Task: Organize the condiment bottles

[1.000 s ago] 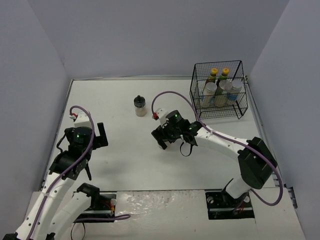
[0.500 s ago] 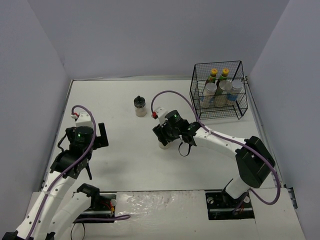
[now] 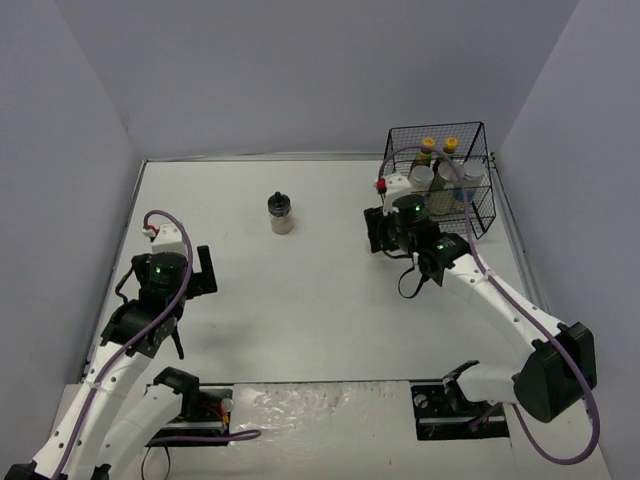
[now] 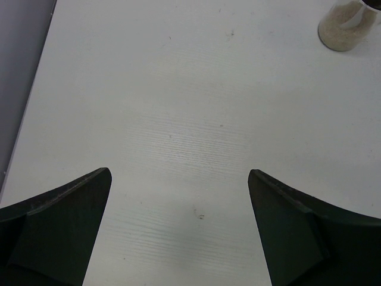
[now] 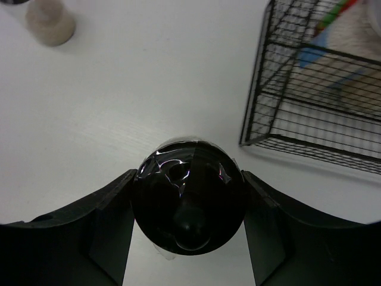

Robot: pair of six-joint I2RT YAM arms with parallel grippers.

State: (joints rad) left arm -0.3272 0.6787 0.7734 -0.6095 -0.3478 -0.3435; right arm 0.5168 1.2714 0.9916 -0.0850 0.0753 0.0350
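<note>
White table (image 3: 300, 300), grey walls (image 3: 300, 80) on three sides. Right gripper (image 5: 189, 208) clamped on black-capped shaker (image 5: 189, 187); wire basket (image 5: 268, 89) just ahead-right of it, second shaker (image 3: 281, 213) ahead-left. Left gripper (image 4: 178, 226) fingers apart. Basket holds two yellow-capped bottles (image 3: 428, 146), three silver-lidded jars (image 3: 447, 178).

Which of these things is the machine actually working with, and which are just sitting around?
Part of the job:
black-capped shaker in the right gripper; second shaker standing on the table; yellow-capped sauce bottles and silver-lidded jars inside the wire basket.

Just there:
the wire basket itself; the table.
</note>
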